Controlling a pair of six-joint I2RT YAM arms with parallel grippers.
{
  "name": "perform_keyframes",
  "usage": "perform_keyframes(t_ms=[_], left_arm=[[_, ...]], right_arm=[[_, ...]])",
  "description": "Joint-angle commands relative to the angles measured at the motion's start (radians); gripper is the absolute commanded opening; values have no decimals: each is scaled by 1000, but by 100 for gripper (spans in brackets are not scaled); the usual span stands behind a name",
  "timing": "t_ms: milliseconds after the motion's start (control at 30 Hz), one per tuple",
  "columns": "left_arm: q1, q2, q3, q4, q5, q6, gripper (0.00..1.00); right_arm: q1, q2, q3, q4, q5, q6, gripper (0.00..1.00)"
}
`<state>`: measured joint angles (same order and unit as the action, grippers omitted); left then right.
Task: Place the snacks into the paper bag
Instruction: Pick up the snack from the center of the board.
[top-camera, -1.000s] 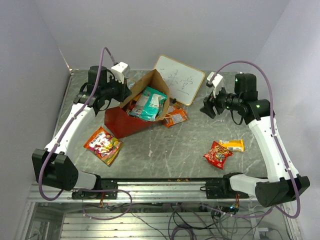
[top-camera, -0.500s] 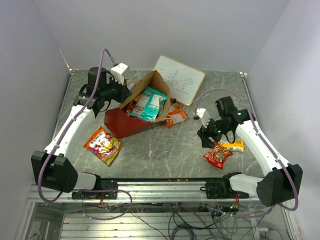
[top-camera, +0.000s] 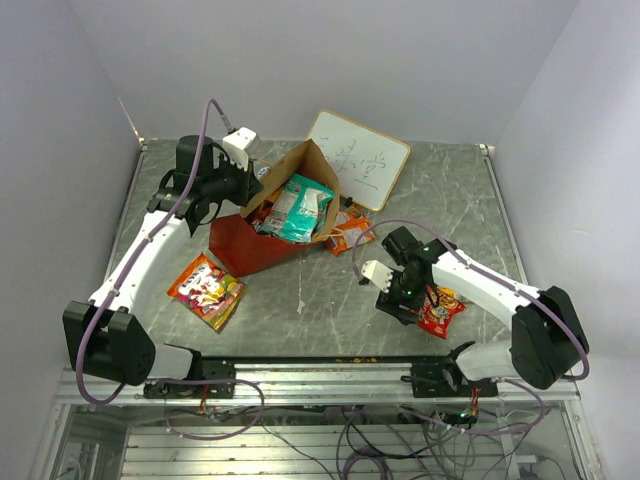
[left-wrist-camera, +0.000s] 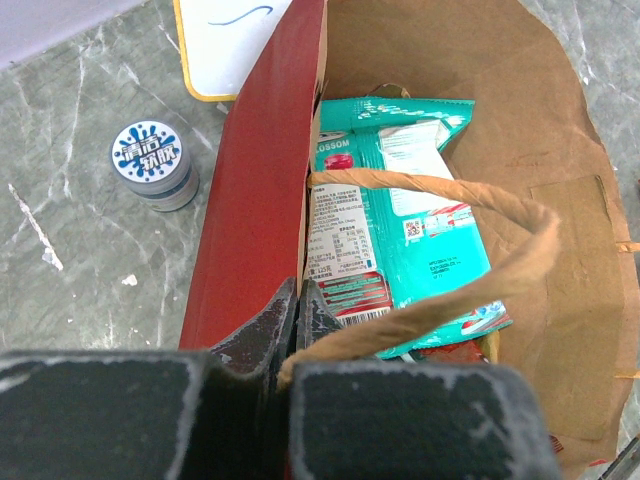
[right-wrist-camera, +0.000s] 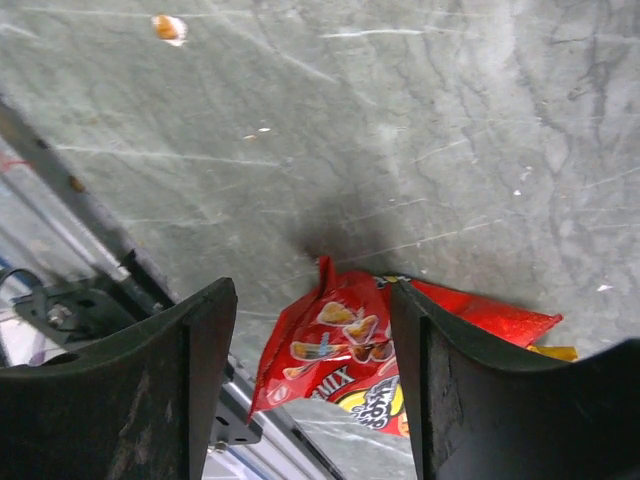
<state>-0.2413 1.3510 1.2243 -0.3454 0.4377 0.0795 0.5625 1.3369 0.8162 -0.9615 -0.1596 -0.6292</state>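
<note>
Currently my right claw (right-wrist-camera: 312, 295) hangs wide open over the red packet (right-wrist-camera: 335, 350).
My left claw (left-wrist-camera: 298, 302) pinches the paper bag (left-wrist-camera: 255, 200) by its rim, teal packet (left-wrist-camera: 420, 220) inside.

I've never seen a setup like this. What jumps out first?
Back left, the red paper bag lies tilted open with a teal packet showing in its mouth, and the left gripper pinches its rim. Front right, the right gripper hovers open over a red snack packet.
</note>
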Motion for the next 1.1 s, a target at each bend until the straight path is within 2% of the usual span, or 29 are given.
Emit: perform_keyframes(t_ms=[0,267,400,667,867,1067], left_arm=[[-3,-14,-14,49,-5,24,7],[-3,0,-7,41,2,27,7],[-3,0,-4,40,2,29,7],[-3,9,3,37,7,34,7],[-3,19,5,30,0,42,7],[-3,29,17,17,-10,48,7]], right_arm=[[26,25,-27,81,116,21,61],[69,85,-45,114,166,34,49],[74,91,-42,105,161,34,35],[76,74,10,74,121,18,0],[76,22,104,76,34,-32,0],[66,-18,240,38,54,-80,0]])
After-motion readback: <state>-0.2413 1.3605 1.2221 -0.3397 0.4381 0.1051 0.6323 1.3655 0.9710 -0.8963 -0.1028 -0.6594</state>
